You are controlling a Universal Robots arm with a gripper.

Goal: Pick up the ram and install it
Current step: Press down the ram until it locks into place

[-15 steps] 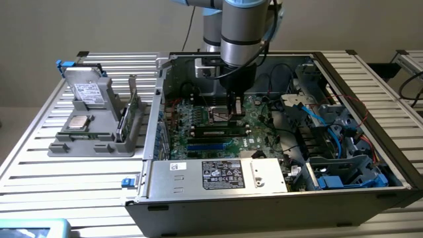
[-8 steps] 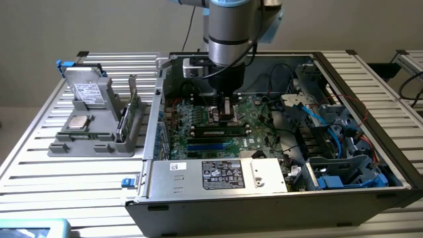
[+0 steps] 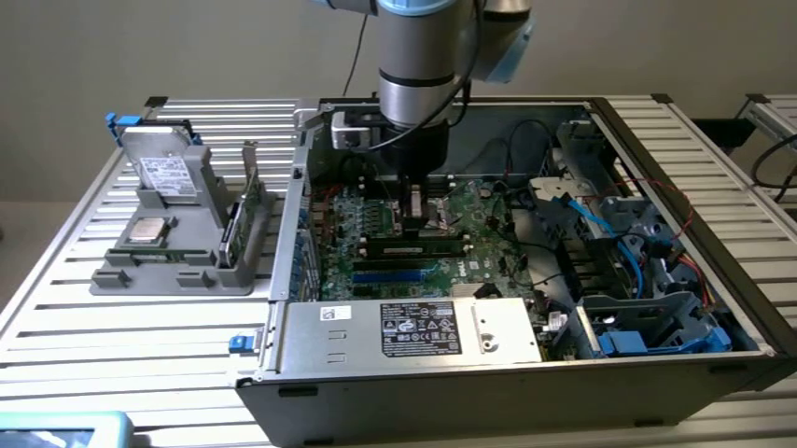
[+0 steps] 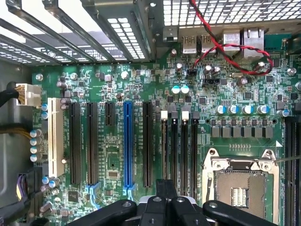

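Hand [image 4: 162,207]: closed, empty; above motherboard [image 4: 141,94] | computer case [image 3: 498,392]: open | ram [image 3: 256,210]: in grey holder [image 3: 174,271]

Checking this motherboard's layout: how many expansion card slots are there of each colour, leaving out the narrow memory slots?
White slot: 1
Blue slot: 1
Black slots, one of them short: 4
Total: 6

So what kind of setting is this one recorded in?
Probably a lab or workshop bench for computer assembly: an opened desktop PC case lying on a slatted aluminium table, its motherboard exposed, and a grey fixture holding spare components beside it.
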